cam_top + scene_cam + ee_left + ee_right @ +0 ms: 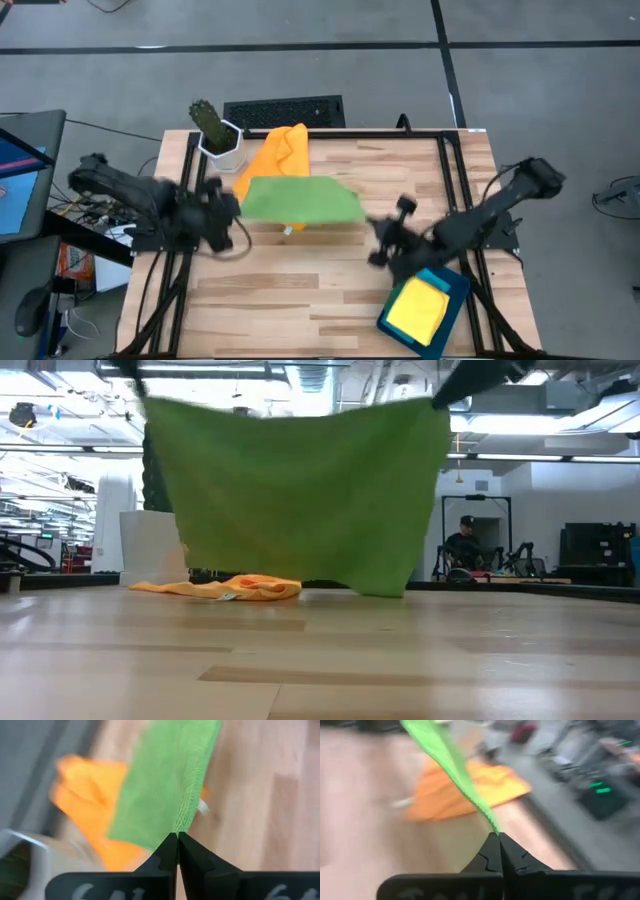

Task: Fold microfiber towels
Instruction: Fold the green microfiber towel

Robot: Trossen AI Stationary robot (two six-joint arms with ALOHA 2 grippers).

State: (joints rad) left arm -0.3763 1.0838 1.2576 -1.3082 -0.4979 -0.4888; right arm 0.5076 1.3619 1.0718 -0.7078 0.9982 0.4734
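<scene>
Green towel (300,200) hanging limp at table centre, light, soft, best held by corners; left gripper (177,837) pinching the nine o'clock corner, right gripper (497,836) clamped on the three o'clock corner.

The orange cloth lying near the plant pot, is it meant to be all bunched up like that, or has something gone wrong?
The orange cloth lies crumpled at the table's back edge by the plant pot, simply not yet folded. Nothing looks spilled or damaged. The left gripper and right gripper each pinch a corner of a green towel, hanging it above the table.
</scene>
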